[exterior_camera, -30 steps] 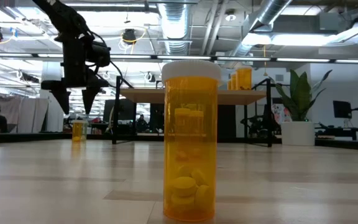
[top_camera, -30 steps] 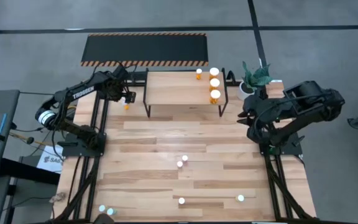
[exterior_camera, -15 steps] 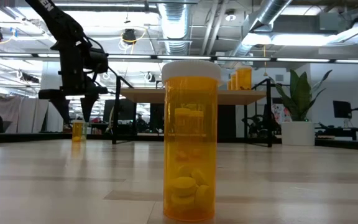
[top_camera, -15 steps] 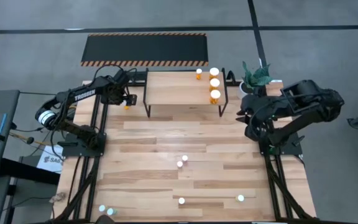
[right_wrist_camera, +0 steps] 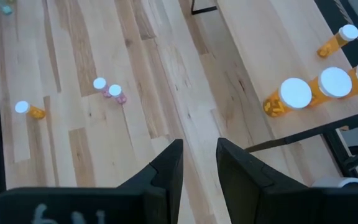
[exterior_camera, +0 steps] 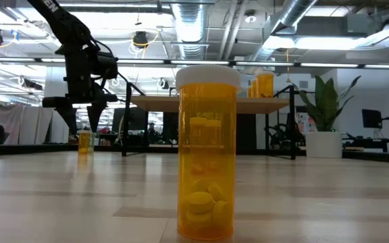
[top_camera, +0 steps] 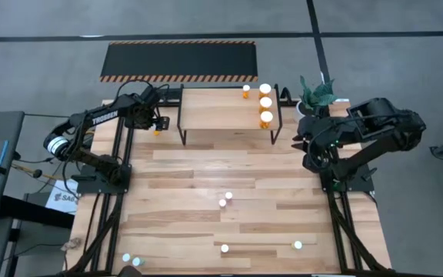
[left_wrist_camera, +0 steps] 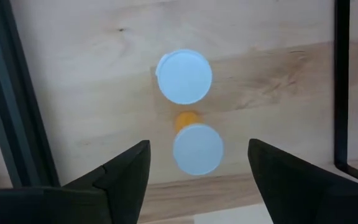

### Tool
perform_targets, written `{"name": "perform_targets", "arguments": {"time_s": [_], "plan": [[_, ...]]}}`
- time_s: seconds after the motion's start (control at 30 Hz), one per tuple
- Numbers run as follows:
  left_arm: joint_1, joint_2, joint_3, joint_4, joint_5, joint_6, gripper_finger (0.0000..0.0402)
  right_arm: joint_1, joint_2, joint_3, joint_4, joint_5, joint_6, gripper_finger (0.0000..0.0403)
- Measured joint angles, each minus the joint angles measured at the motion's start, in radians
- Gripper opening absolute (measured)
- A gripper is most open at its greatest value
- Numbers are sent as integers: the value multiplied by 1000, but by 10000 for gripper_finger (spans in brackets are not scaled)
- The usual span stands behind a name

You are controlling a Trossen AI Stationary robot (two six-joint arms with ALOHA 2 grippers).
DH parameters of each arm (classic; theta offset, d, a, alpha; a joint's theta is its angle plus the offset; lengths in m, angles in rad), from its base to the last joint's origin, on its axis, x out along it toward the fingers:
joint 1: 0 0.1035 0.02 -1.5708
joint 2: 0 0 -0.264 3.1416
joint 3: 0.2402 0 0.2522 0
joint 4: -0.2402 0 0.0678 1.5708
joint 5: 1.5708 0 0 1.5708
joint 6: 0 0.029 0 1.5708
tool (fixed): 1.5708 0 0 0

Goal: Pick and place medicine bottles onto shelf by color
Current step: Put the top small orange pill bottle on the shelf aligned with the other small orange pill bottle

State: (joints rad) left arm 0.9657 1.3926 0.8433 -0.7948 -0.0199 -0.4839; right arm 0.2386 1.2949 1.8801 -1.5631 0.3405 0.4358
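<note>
Two white caps (left_wrist_camera: 184, 76) (left_wrist_camera: 197, 149) show in the left wrist view, with an orange body (left_wrist_camera: 186, 118) between them. They are orange medicine bottles (top_camera: 157, 131) standing on the table left of the shelf (top_camera: 225, 110). My left gripper (left_wrist_camera: 197, 177) hangs open just above the nearer one (exterior_camera: 84, 140), one finger on either side, touching nothing. Three orange bottles (top_camera: 265, 102) stand on the shelf's right end. My right gripper (right_wrist_camera: 199, 162) waits high at the table's right, its fingers a little apart with nothing between them.
Two pinkish bottles (top_camera: 225, 199) stand mid-table. More bottles (top_camera: 224, 248) (top_camera: 298, 245) (top_camera: 131, 260) stand near the front edge, one large in the low view (exterior_camera: 206, 155). A potted plant (top_camera: 315, 96) stands right of the shelf. The shelf's black leg (left_wrist_camera: 342, 81) is close to my left gripper.
My left gripper has sunk a little toward the orange bottles left of the shelf and has since held still. The bottles have not moved.
</note>
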Motion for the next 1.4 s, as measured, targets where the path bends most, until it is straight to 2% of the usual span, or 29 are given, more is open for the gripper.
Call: {"name": "perform_targets", "arguments": {"time_s": [0.27,0.77,1.4], "plan": [[0,0,0,-1,-11,5,248,0,0,0,0,0,0,118],[0,0,0,-4,-12,5,161,0,0,0,0,1,-3,118],[0,0,0,-3,-14,19,106,0,0,0,0,1,-3,118]]}}
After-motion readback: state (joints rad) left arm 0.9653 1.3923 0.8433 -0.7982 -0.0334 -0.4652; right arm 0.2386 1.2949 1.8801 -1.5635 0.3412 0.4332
